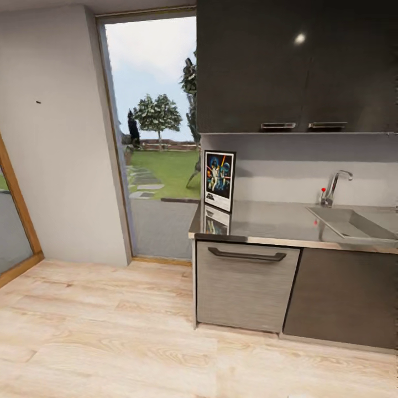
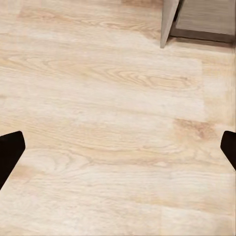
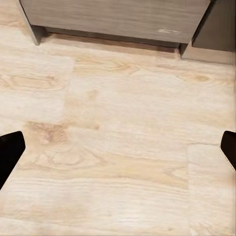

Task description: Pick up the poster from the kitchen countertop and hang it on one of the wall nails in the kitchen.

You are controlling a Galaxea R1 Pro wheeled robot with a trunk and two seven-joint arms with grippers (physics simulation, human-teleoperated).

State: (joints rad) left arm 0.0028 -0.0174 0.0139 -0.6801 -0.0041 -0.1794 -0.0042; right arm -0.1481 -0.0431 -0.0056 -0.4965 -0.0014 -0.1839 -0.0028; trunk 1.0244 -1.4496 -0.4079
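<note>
The poster (image 1: 220, 180) stands upright at the left end of the kitchen countertop (image 1: 276, 221), leaning back against the grey wall panel under the dark upper cabinets (image 1: 293, 66), its reflection showing on the glossy slab just in front of it. From the poster, the steel sink (image 1: 354, 222) and the chrome tap (image 1: 334, 188) lie toward three o'clock, well apart from it. A grey drawer (image 1: 246, 284) with a dark handle sits below, at six o'clock. A small dark nail (image 1: 38, 102) marks the pale wall at ten o'clock, beyond the glass door (image 1: 157, 138). The left gripper (image 2: 118, 150) and right gripper (image 3: 118, 150) both hang released over the wooden floor (image 1: 110, 342), fingertips spread wide, grasping nothing.
</note>
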